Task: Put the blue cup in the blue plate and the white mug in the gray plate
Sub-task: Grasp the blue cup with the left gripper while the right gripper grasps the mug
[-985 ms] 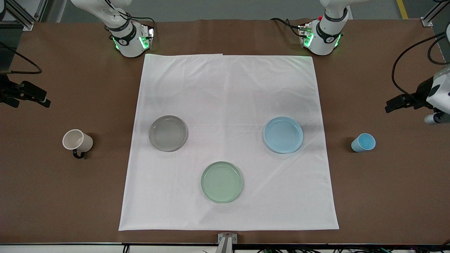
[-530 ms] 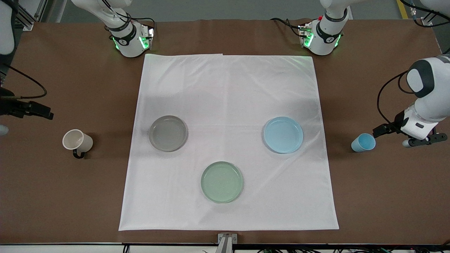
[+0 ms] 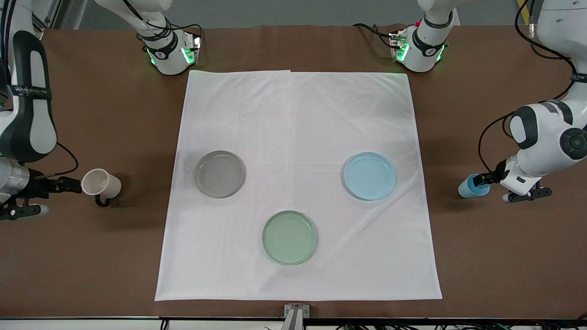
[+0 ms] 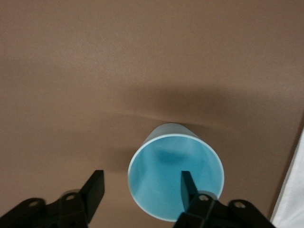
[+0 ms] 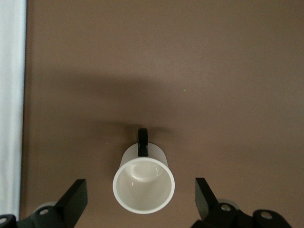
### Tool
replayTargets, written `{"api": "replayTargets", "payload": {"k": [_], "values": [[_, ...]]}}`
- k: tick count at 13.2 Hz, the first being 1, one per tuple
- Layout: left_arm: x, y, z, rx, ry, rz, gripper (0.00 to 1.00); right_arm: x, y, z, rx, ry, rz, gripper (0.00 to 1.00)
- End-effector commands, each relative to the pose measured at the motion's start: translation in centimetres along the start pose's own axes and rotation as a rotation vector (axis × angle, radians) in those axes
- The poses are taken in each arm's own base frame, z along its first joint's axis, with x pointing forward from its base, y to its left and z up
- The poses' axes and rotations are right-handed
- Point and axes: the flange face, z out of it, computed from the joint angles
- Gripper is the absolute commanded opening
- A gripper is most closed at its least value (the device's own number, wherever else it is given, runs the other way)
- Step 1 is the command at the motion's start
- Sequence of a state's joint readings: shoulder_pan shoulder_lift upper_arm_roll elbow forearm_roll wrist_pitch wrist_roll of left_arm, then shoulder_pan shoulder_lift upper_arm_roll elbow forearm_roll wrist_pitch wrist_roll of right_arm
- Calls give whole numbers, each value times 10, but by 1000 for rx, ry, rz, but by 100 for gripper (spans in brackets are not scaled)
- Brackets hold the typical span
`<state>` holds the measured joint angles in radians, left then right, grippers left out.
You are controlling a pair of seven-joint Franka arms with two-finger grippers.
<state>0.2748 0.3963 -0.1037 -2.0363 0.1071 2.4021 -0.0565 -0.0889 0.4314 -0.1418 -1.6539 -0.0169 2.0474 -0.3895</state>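
At the right arm's end of the table, on the bare brown tabletop (image 3: 91, 256), we see the right gripper (image 3: 73, 184) coming down, still well above the cream-white cylindrical mug (image 3: 101, 183). In the right wrist view its two dark fingers (image 5: 74, 199) are spread wide, wider than the mug (image 5: 143, 184), and they grip nothing; the mug stands upright below them with its thin dark loop handle (image 5: 143, 142) pointing away from the wrist.

Next, on the large white cloth (image 3: 298, 114) in the middle of the table, we find the round translucent gray plate (image 3: 219, 173) toward the right arm's end, with nothing in it. The round pale green plate (image 3: 289, 237) lies nearer the front camera than the other two and between them. The round light-blue plate (image 3: 369, 176) sits toward the left arm's end of the cloth, likewise holding nothing.

Off the cloth, on the brown tabletop at the left arm's end, stands the small light-blue tapered cup (image 3: 469, 188), well apart from the light-blue plate. The left gripper (image 3: 482, 179) is at the cup's rim. In the left wrist view we see its fingers (image 4: 94, 187) parted and straddling one wall of the cup (image 4: 164, 183), one finger inside the mouth and one outside; we cannot tell whether they touch it.
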Motion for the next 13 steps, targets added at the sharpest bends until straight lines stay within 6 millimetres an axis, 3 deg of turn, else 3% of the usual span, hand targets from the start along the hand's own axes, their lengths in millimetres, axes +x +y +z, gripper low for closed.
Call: {"api": "replayTargets", "payload": {"k": [1, 5, 6, 7, 9, 11, 13], "values": [[5, -2, 7, 7, 7, 22, 55, -15, -7, 32, 2, 53, -29, 100], [7, 1, 8, 5, 23, 26, 7, -18, -5, 86, 38, 56, -72, 100], [7, 2, 4, 4, 29, 29, 0, -16, -4, 95, 42, 64, -88, 100], [7, 4, 1, 4, 29, 33, 0, -14, -4, 104, 36, 75, -132, 100], [9, 15, -24, 6, 62, 40, 0, -13, 3, 119, 28, 83, -171, 100], [3, 49, -58, 0, 33, 75, 0, -11, 4, 127, 23, 94, -168, 99], [-9, 92, -75, -11, -11, 61, 0, -9, 5, 134, 15, 103, -167, 93]]}}
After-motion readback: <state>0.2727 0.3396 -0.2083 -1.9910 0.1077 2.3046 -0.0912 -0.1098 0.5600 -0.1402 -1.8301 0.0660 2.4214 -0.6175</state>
